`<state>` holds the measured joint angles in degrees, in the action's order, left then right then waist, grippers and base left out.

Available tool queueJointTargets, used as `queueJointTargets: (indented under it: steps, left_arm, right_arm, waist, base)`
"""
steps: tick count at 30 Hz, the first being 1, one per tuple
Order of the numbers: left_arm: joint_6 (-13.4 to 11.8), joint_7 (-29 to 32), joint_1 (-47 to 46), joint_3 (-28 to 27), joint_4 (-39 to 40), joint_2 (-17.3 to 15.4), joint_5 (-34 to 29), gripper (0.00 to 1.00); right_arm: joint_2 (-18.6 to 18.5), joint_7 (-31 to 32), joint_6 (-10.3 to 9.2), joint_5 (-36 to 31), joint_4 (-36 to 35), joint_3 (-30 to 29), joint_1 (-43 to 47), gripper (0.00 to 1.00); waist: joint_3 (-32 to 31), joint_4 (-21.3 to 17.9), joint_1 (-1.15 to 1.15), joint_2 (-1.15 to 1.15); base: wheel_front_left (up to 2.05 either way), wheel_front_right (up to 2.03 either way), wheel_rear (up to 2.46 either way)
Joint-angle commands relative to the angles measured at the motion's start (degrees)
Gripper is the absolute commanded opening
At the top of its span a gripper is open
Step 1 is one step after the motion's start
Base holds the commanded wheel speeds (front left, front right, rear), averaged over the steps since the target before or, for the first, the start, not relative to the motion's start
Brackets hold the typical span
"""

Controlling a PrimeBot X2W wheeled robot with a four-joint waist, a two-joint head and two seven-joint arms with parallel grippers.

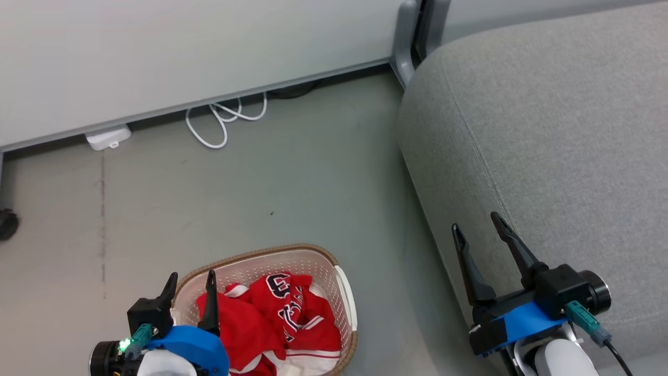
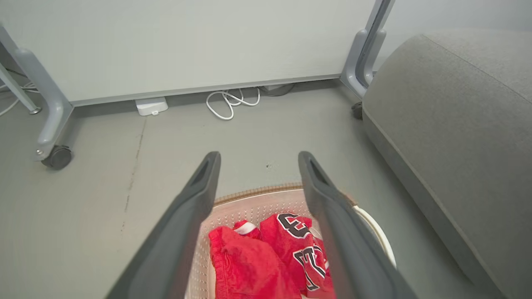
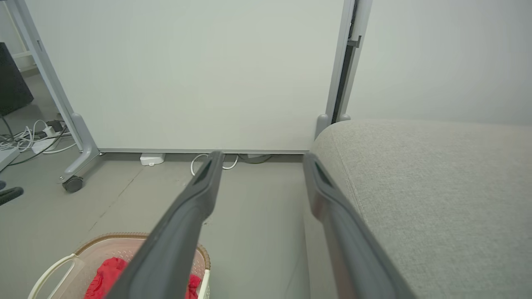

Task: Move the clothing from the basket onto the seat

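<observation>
Currently both pairs of jaws are being held wide open, with nothing being gripped. The left jaws are being held over the basket (image 1: 292, 259), where the clothing (image 1: 292, 313) is lying crumpled. The right jaws are being held over the edge of the seat (image 1: 548, 130). A risk is being judged: the soft, loose red fabric could be pinched too thinly and dropped on the floor (image 1: 287, 183), or the perforated plastic wall could be hooked, so that the light basket is dragged. The seat is grey, woven and rounded.
</observation>
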<state>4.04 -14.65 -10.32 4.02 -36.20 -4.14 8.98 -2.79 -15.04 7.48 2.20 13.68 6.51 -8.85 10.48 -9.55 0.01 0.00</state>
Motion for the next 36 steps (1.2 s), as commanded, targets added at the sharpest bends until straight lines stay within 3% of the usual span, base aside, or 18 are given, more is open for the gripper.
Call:
queueJointTargets:
  steps: [1,14,36]
  left_arm:
    - [-0.39,0.53,-1.73,-0.40,-1.46,-0.58,-0.07,1.00]
    - [-2.16,6.05,-13.01,-0.70,-16.62,-3.49,0.45,1.00]
    - [-10.79,10.41,-23.86,-5.23,-27.50,-6.30,5.15,1.00]
  right_arm:
    - [-0.17,-0.22,0.03,0.39,-0.53,0.47,-1.19,1.00]
    - [-0.14,-0.22,0.03,4.85,-3.64,3.53,-6.39,1.00]
    - [-0.14,-0.22,0.03,10.65,-6.51,6.95,-11.91,1.00]
  waist:
    - [4.23,-3.52,-0.01,0.00]
    - [19.20,-9.08,-0.01,0.00]
    - [32.80,-12.96,-0.01,0.00]
  base:
    - [0.00,0.00,0.00]
    - [0.00,0.00,0.00]
    - [0.00,0.00,0.00]
